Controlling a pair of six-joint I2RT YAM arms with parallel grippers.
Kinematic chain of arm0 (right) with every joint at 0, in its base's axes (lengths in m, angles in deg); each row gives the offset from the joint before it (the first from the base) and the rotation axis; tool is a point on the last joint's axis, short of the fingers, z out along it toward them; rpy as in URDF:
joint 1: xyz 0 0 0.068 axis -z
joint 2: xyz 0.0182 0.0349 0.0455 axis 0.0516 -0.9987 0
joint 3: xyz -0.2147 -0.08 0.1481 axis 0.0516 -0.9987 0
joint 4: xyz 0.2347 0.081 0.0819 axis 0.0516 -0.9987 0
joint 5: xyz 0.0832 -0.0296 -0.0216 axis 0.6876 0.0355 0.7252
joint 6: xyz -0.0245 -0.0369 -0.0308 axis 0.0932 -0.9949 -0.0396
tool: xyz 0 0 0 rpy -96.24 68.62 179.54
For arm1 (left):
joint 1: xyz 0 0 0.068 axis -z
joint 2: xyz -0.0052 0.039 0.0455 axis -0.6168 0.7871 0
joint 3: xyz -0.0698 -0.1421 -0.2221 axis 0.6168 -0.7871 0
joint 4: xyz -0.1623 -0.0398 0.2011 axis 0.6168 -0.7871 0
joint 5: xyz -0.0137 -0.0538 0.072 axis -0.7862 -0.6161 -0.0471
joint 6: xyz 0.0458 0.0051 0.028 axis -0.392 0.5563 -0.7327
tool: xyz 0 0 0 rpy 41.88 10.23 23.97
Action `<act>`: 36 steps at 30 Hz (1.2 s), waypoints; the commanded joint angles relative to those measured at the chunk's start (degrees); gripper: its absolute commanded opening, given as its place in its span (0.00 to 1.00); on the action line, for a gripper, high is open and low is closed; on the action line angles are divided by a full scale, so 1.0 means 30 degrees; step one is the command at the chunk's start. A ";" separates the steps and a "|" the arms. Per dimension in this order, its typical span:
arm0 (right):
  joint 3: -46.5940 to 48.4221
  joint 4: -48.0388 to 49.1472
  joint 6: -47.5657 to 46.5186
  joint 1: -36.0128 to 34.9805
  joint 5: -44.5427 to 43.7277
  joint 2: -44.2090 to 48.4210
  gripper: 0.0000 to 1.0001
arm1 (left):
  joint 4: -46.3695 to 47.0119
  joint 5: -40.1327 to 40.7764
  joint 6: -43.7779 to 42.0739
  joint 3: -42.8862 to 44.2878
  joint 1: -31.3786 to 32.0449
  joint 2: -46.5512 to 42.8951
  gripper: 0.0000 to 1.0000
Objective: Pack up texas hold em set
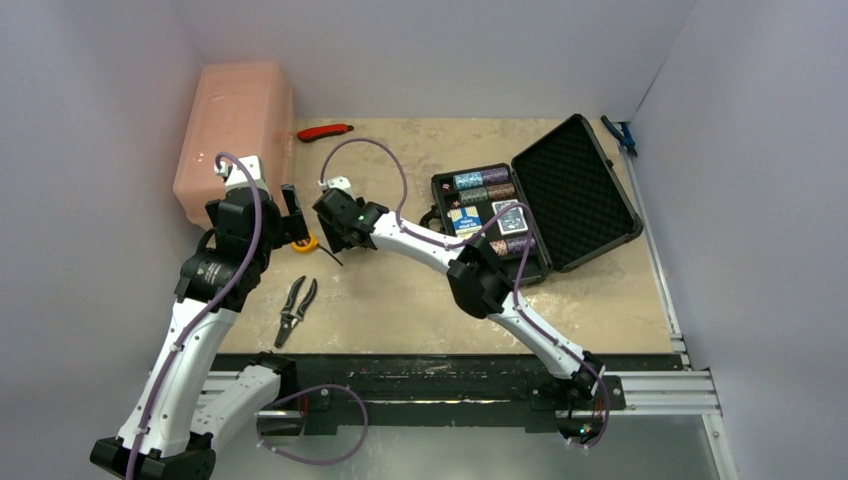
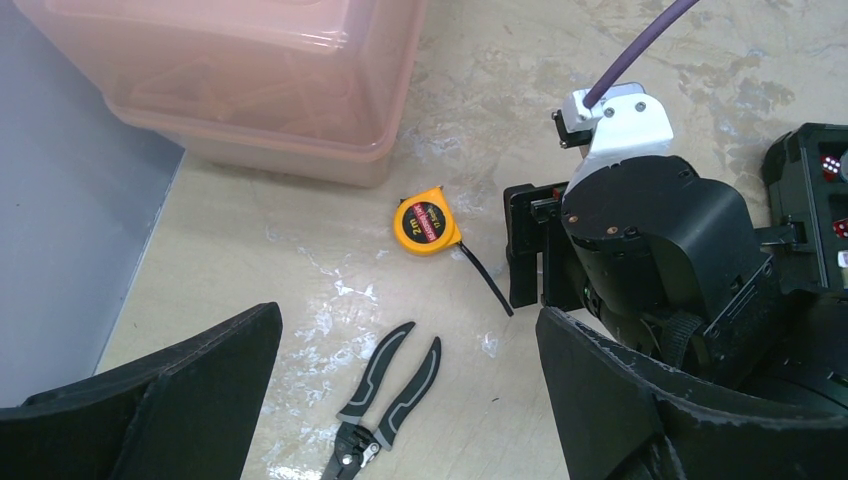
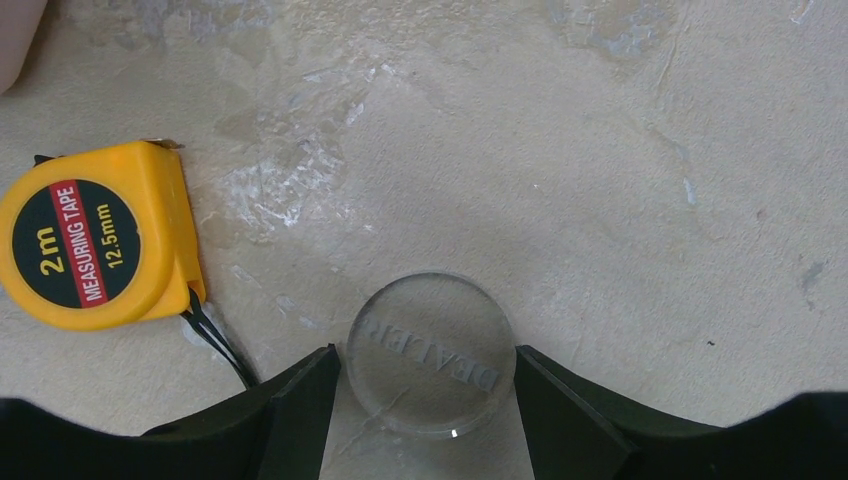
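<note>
Right gripper (image 3: 428, 365) is low over the table (image 3: 600, 180), and its two fingers (image 3: 300, 400) stand either side of the clear round dealer disc (image 3: 430, 350), right at its rim. The jaws are roughly half open. Whether the pads are pinching I cannot tell; the disc looks flat on the surface. Just to its left in the wrist view lies a yellow tape measure (image 3: 95, 235), close but apart from the disc.

Being round, the disc has no long axis to line up, so any pinch across it should serve. What matters is centring. From above, the open briefcase (image 1: 575, 190) sits well apart, off to the right, with chip rows (image 1: 485, 182) and a card deck (image 1: 508, 215) bedded in foam. The right arm owns this one.

Left gripper (image 2: 408, 320) is spread wide and empty, hanging above the tape measure near the pink bin (image 2: 250, 90).
</note>
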 commanded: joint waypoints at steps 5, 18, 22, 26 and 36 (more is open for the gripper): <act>0.0038 0.0099 -0.0596 -0.0350 -0.0808 -0.0905 0.66 | 0.0419 -0.0076 0.0109 0.0422 0.0115 -0.0258 1.00; -0.1578 0.0872 -0.0612 -0.0412 -0.1115 0.0548 0.25 | 0.0441 -0.0105 0.0063 0.0343 0.0140 -0.0222 1.00; -0.2804 0.1422 -0.0510 -0.0512 -0.1417 0.1989 0.09 | 0.0508 -0.0133 -0.0002 0.0288 0.0140 -0.0272 1.00; -0.4049 0.1738 -0.0372 -0.0559 -0.1588 0.3496 0.00 | 0.0632 -0.0191 -0.0054 0.0220 0.0140 -0.0158 1.00; -0.7992 0.2244 0.0251 -0.0585 -0.2470 0.8148 0.00 | 0.0807 -0.0135 -0.0201 0.0090 0.0140 0.0064 1.00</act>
